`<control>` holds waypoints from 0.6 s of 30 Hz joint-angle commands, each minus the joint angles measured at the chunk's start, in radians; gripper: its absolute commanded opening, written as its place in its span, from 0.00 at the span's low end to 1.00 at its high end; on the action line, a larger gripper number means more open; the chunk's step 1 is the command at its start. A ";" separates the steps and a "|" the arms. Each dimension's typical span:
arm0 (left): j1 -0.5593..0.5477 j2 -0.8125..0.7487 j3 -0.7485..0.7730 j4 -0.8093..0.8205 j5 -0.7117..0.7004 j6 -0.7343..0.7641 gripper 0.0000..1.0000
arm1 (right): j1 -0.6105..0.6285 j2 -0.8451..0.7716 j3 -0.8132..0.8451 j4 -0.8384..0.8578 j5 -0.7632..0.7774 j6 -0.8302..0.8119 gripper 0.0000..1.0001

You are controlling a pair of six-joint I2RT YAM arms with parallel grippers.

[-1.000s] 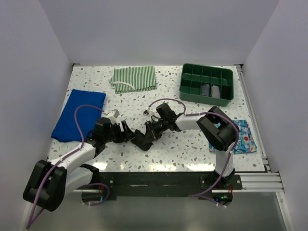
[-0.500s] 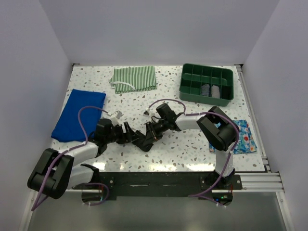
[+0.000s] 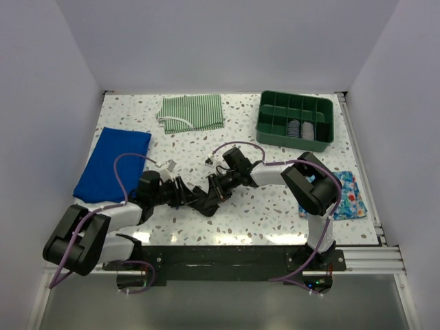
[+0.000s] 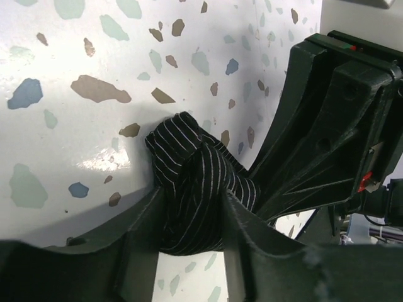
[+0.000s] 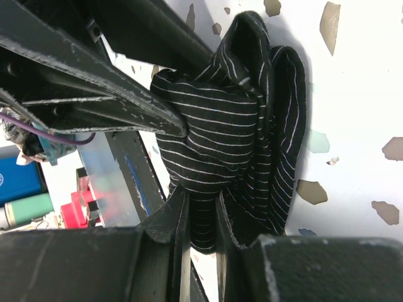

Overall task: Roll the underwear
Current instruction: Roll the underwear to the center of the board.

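L fingers closing, R fingers clamped on underwear bundle. Suggest: hold R pinch firm, tuck loose end w/ L, avoid unrolling.

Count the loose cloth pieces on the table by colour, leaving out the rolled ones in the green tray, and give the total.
Green-and-white striped cloth: 1
Plain blue cloth: 1
Blue floral cloth: 1
Black underwear, thin white stripes: 1
Total: 4

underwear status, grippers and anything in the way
Left gripper closing on and right gripper pinching the underwear. Bunched black pinstripe wad, no neat roll yet. Only the grippers crowd each other.
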 commanded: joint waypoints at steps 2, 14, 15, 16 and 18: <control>-0.004 0.069 -0.013 0.029 -0.018 0.013 0.33 | 0.006 0.048 -0.032 -0.116 0.107 -0.011 0.10; -0.066 0.118 0.098 -0.104 -0.103 0.069 0.04 | 0.004 -0.092 -0.076 -0.111 0.220 0.016 0.49; -0.072 0.115 0.101 -0.112 -0.116 0.072 0.04 | 0.006 -0.133 -0.080 -0.115 0.255 0.012 0.50; -0.076 0.113 0.105 -0.118 -0.123 0.075 0.04 | 0.005 -0.155 -0.083 -0.126 0.271 0.009 0.52; -0.092 0.112 0.111 -0.132 -0.136 0.077 0.03 | 0.006 -0.223 -0.089 -0.138 0.315 -0.008 0.53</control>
